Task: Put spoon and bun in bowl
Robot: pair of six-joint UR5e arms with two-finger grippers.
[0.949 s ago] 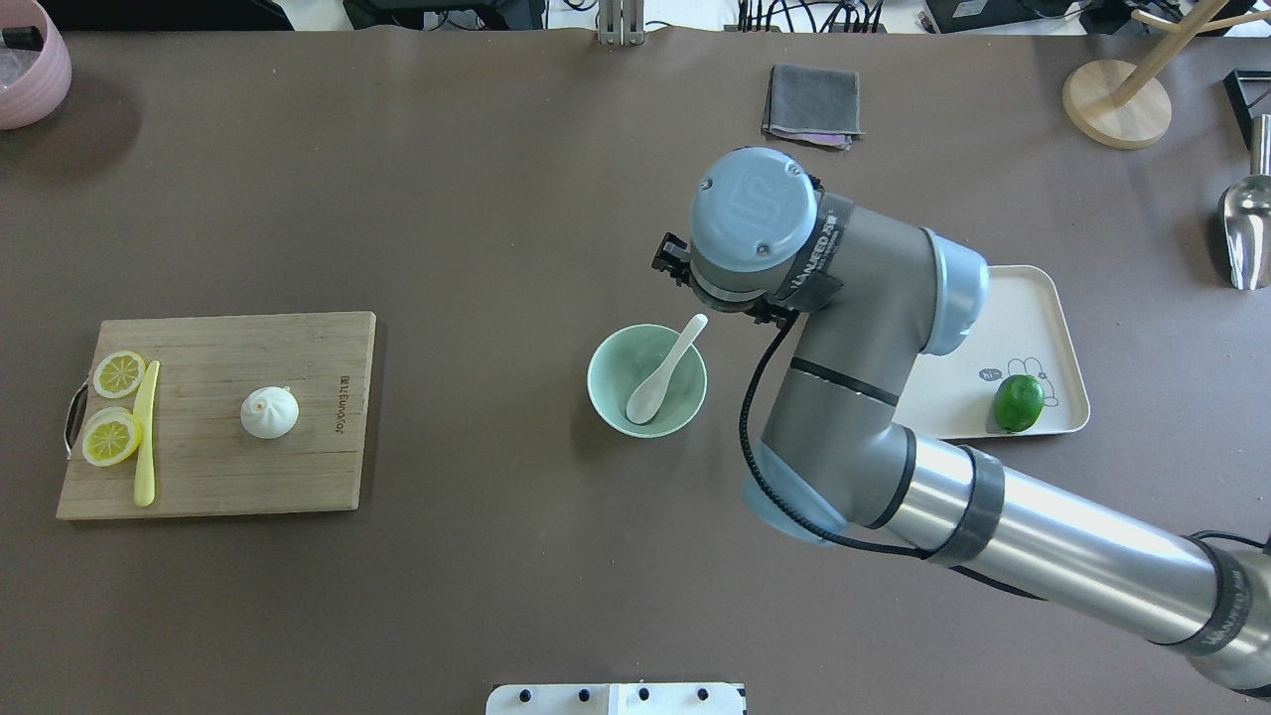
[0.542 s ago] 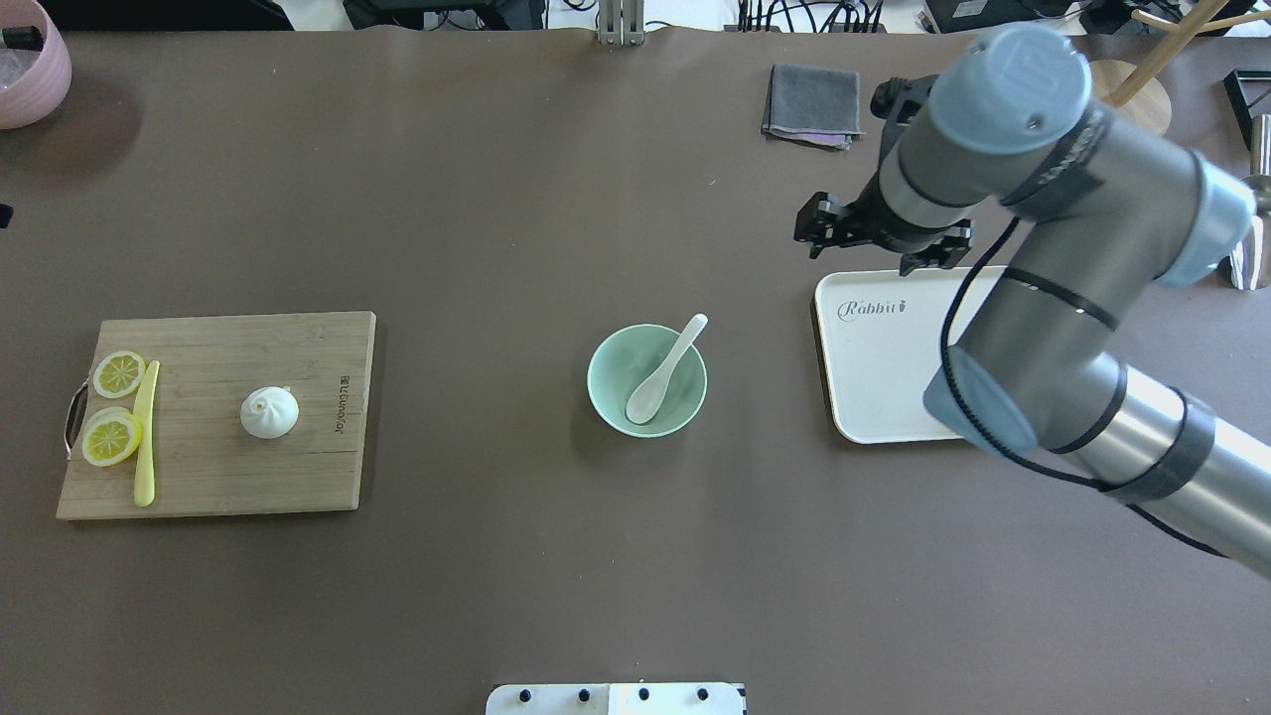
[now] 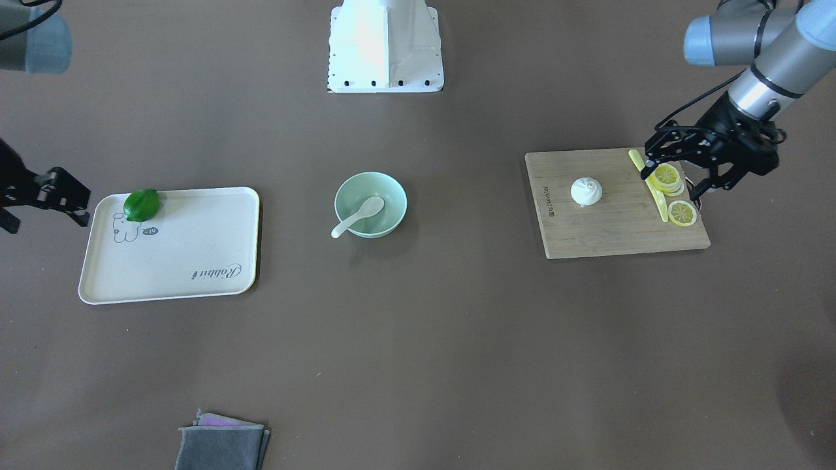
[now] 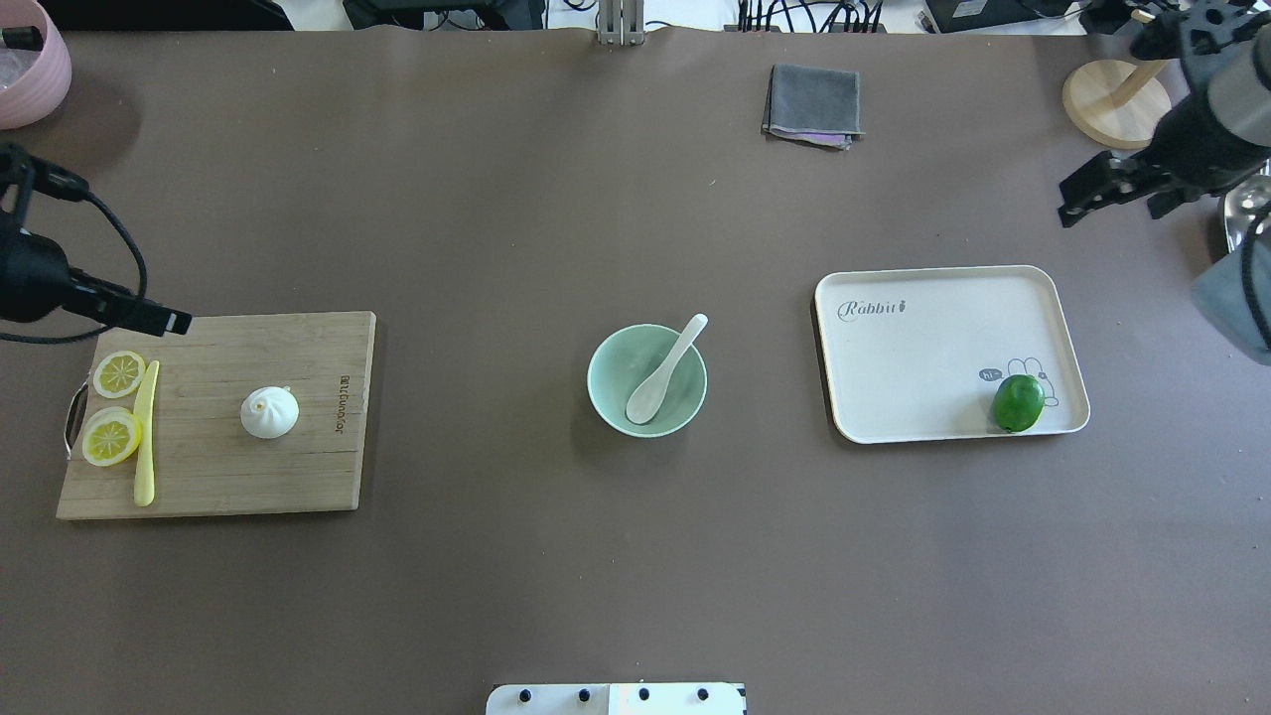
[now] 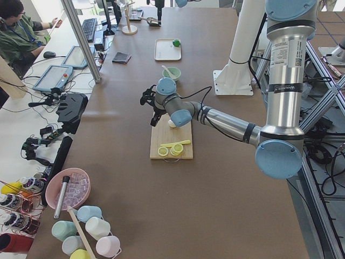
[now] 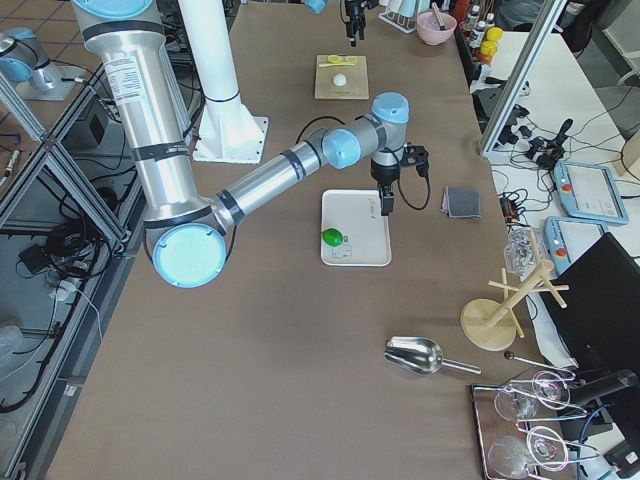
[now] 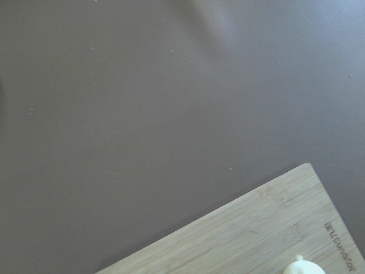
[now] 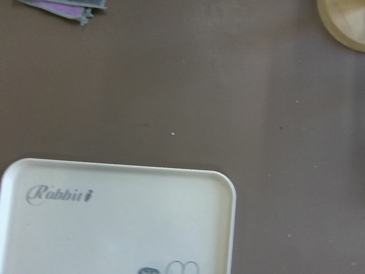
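Note:
The cream-white spoon (image 4: 663, 372) lies in the mint-green bowl (image 4: 618, 359) at mid-table, its handle resting over the rim; both also show in the front view, spoon (image 3: 356, 219) and bowl (image 3: 358, 188). The white pleated bun (image 4: 269, 411) sits on the wooden cutting board (image 4: 218, 477); it also shows in the front view (image 3: 586, 191) and at the bottom edge of the left wrist view (image 7: 305, 267). My left gripper (image 3: 673, 184) is open and empty, raised over the lemon slices' end of the board. My right gripper (image 4: 1117, 204) is open and empty, beyond the tray.
Three lemon slices (image 4: 111, 435) and a yellow knife (image 4: 146, 437) lie at the board's left end. A cream tray (image 4: 914, 357) with a lime (image 4: 1018, 402) lies right of the bowl. A grey cloth (image 4: 812, 102), pink bowl (image 4: 30, 60), wooden stand (image 4: 1112, 104) and metal scoop (image 4: 1246, 223) lie along the far edge and right side.
My right arm has swung from beside the bowl to the far right, uncovering the tray. My left gripper has come into view over the board's corner. The spoon stays in the bowl.

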